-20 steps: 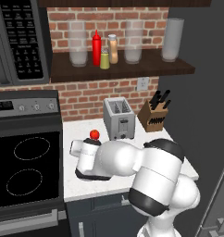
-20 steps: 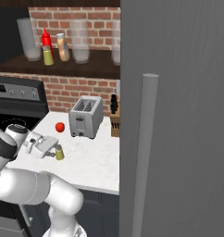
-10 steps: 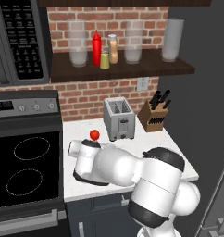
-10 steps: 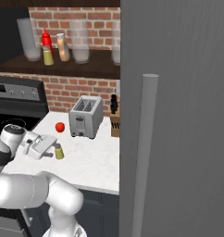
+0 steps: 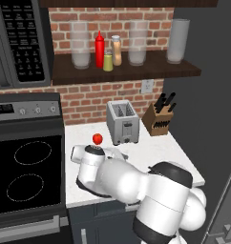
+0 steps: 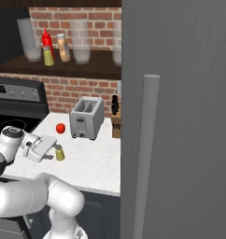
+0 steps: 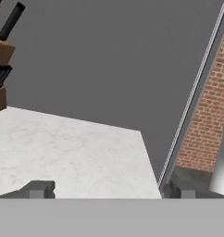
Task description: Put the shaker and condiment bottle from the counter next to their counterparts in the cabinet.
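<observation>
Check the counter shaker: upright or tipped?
Upright. The shaker stands cap-up on the counter, beside the open gripper.

A red brick wall [image 5: 89,102] is seen behind a white marbled surface [image 5: 151,147], and a white wall outlet [image 5: 146,86] is set into the brick. To the left, a black stove [image 5: 26,176] with two ringed burners is fitted beside the surface, with a black microwave [image 5: 19,43] mounted above it. A silver toaster [image 5: 122,122] is placed at the back of the surface, and a wooden knife block [image 5: 158,121] with dark handles is stood just beside it. Dark cabinet fronts [image 5: 96,221] are seen below the surface. A tall grey refrigerator door [image 6: 180,93] with a long vertical handle [image 6: 145,154] is seen on the right. The light is even and soft.
</observation>
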You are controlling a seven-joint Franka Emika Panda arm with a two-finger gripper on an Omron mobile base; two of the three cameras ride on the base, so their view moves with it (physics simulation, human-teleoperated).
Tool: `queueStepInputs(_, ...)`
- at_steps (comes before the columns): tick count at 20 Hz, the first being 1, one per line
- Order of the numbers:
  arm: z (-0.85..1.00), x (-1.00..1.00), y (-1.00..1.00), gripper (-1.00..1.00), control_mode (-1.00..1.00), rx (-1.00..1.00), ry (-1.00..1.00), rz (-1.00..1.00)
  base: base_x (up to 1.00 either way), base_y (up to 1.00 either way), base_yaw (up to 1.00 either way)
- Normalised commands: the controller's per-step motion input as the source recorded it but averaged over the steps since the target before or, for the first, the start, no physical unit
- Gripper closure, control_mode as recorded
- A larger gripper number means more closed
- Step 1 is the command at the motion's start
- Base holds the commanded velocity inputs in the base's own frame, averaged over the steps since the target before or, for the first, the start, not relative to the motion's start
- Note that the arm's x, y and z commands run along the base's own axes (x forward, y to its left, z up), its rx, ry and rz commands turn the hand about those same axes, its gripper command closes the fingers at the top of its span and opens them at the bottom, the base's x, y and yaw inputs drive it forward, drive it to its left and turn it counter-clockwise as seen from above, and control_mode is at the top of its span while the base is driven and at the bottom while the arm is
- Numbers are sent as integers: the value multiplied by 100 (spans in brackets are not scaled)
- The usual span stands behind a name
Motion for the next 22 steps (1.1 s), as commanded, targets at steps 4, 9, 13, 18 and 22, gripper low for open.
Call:
queueStepInputs(4, 8, 0, 0, -100, -100, 0, -3, 0, 0, 0, 0)
queueStepInputs(9, 14, 0, 0, -100, -100, 0, -5, 0, 0, 0, 0)
queueStepInputs(13, 13, 0, 0, -100, -100, 0, -5, 0, 0, 0, 0)
queueStepInputs(18, 1, 6, 0, -100, -100, 0, -2, 0, 0, 0, 0)
queueStepInputs(22, -8, 20, 0, -100, -100, 0, 0, 0, 0, 0, 0)
